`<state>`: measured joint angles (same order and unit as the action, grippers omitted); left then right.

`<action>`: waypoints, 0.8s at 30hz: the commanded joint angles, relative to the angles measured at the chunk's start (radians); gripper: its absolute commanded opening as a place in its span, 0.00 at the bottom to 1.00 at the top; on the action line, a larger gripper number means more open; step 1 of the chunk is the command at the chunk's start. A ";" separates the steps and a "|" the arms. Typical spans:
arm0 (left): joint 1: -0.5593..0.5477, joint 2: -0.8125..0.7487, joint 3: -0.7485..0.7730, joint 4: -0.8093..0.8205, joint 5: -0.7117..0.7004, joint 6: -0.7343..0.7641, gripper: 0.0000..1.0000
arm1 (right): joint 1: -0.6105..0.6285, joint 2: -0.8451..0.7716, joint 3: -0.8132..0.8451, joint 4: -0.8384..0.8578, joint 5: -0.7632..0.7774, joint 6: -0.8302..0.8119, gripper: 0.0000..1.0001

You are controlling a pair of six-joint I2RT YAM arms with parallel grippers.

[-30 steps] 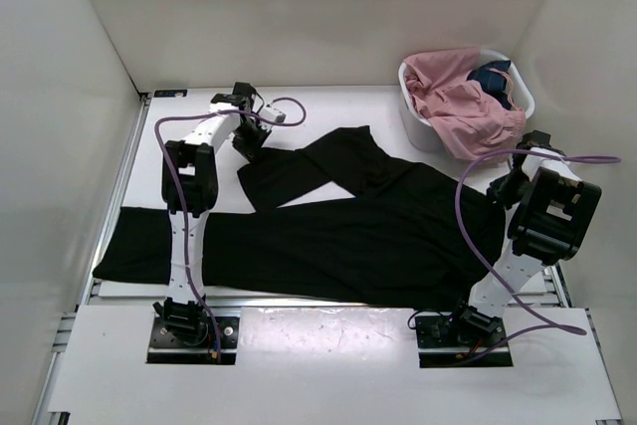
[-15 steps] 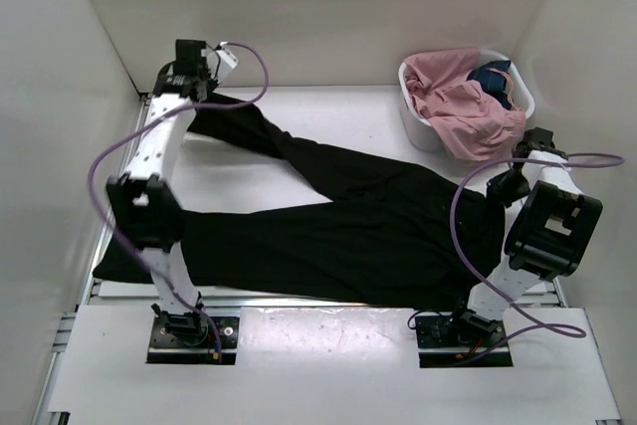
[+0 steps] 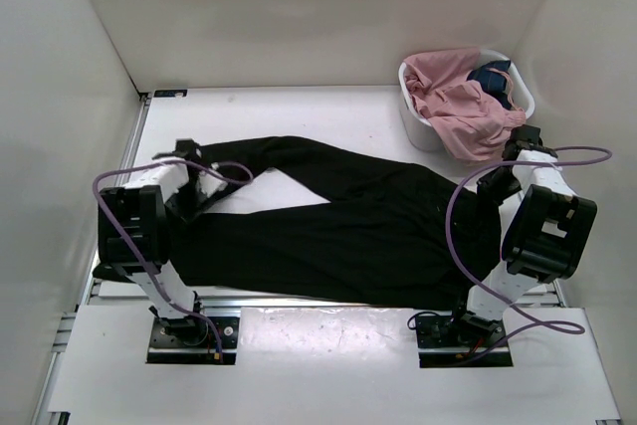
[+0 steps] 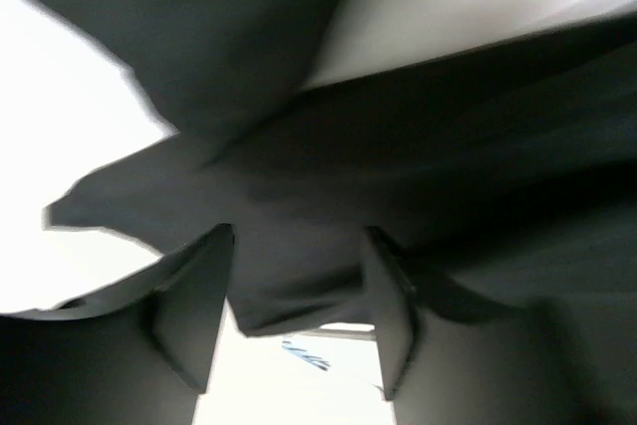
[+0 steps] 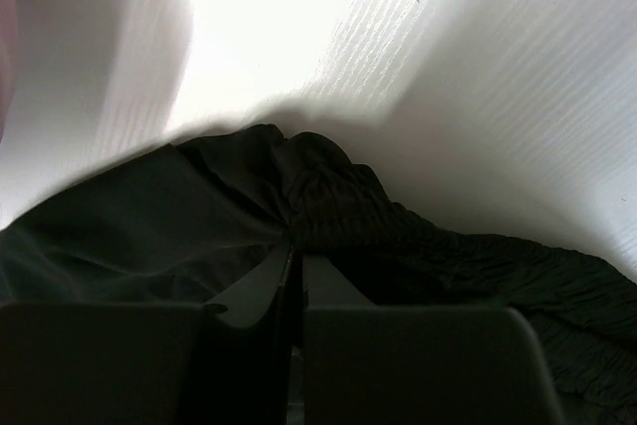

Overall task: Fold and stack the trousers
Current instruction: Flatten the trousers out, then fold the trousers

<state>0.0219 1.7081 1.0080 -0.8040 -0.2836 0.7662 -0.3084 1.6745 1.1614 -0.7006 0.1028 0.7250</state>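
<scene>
The black trousers lie spread across the table, waist at the right and both legs running left. The upper leg now lies close above the lower one. My left gripper is low over the left end of the upper leg. In the left wrist view its jaws stand apart, and the leg's end lies free beyond the fingers. My right gripper is at the waist end. In the right wrist view it is shut on the gathered waistband.
A white basket stands at the back right, close to my right arm, with a pink garment spilling over its rim and a dark blue garment inside. White walls close in the table on the left, back and right.
My left arm swung out to the back left corner with the upper leg, then brought it toward the near side beside the other leg, and its jaws have opened. The right jaws closed on the waistband.
</scene>
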 commanded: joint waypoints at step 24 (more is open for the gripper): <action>0.131 0.688 0.994 -0.182 0.152 -0.050 0.92 | 0.005 0.010 -0.014 0.003 0.051 -0.041 0.00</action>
<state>0.1345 2.3463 1.9869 -0.9565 -0.1238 0.7071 -0.3065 1.6604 1.1294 -0.6991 0.1326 0.6983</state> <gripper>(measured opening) 0.921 0.012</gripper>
